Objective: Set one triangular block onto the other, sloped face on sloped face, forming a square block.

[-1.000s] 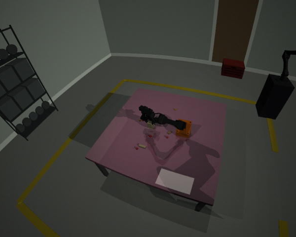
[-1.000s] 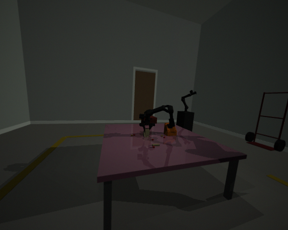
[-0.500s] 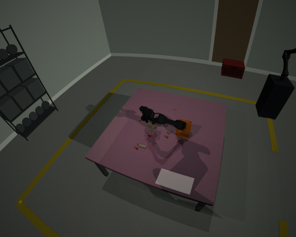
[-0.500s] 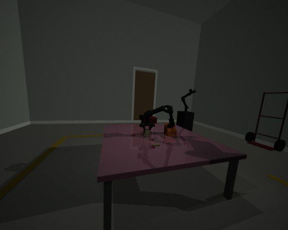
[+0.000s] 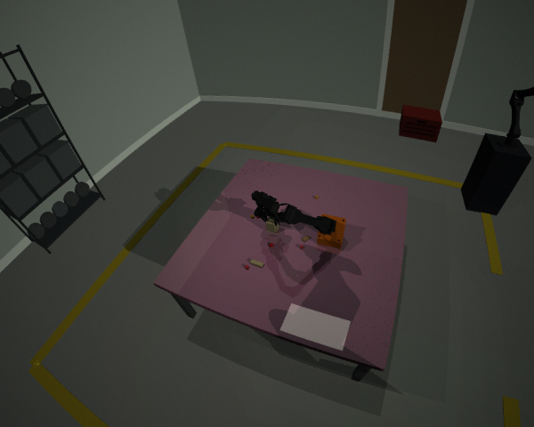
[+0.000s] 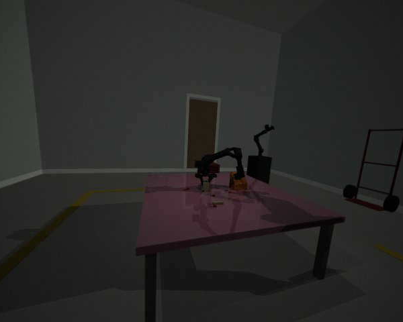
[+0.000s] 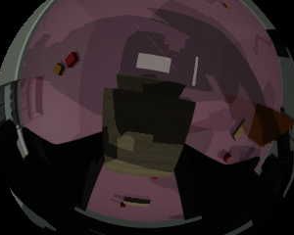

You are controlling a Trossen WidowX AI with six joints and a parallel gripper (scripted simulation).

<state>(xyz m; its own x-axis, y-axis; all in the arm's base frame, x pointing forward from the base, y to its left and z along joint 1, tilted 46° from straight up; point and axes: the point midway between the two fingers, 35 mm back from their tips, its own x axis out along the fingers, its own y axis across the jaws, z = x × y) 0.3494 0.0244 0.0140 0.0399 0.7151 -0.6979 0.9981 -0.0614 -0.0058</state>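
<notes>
My gripper is shut on one pale triangular block, which fills the middle of the wrist view with a finger at each side. The other triangular block shows just beyond and below it, mostly hidden, its visible edge running close to parallel with the held block's edge. In the top and exterior views the pair looks like one pale shape low at the table. The faces between the two are hidden, so I cannot tell whether they touch fully or whether the ends are even.
A pale bar lies toward the front with a red piece beside it. A small pale block lies near the orange base. Several small red and yellow pieces lie around. A white panel is at the front edge.
</notes>
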